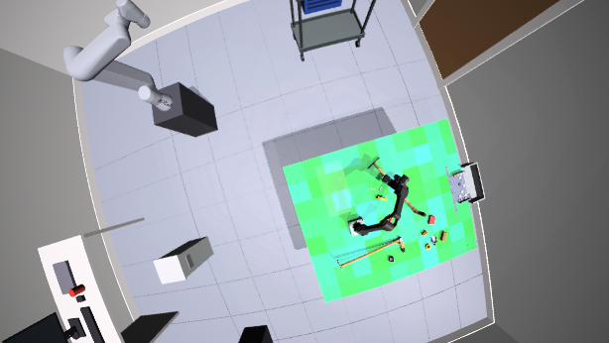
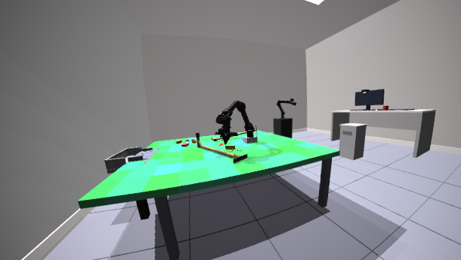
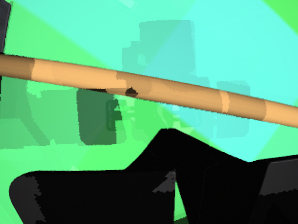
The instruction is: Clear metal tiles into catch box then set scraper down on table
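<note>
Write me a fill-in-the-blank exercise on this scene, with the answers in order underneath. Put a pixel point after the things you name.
1. The gripper (image 1: 403, 179) (image 2: 225, 142) is ____, with nothing between its fingers.
2. The long tool with the wide black blade (image 1: 373, 163) (image 2: 240, 158) has a handle coloured ____.
3. The table top (image 1: 342, 287) (image 2: 124, 188) is patterned in shades of ____.
4. The cup on the white desk (image 1: 47, 250) (image 2: 405, 111) is ____.

Missing words: shut; orange-brown; green; red.

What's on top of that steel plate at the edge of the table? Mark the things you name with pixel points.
On the steel plate (image 1: 454, 197) lie several small pieces, some pale, some dark. They are too small to identify or count, and anything underneath the plate is covered by it.
</note>
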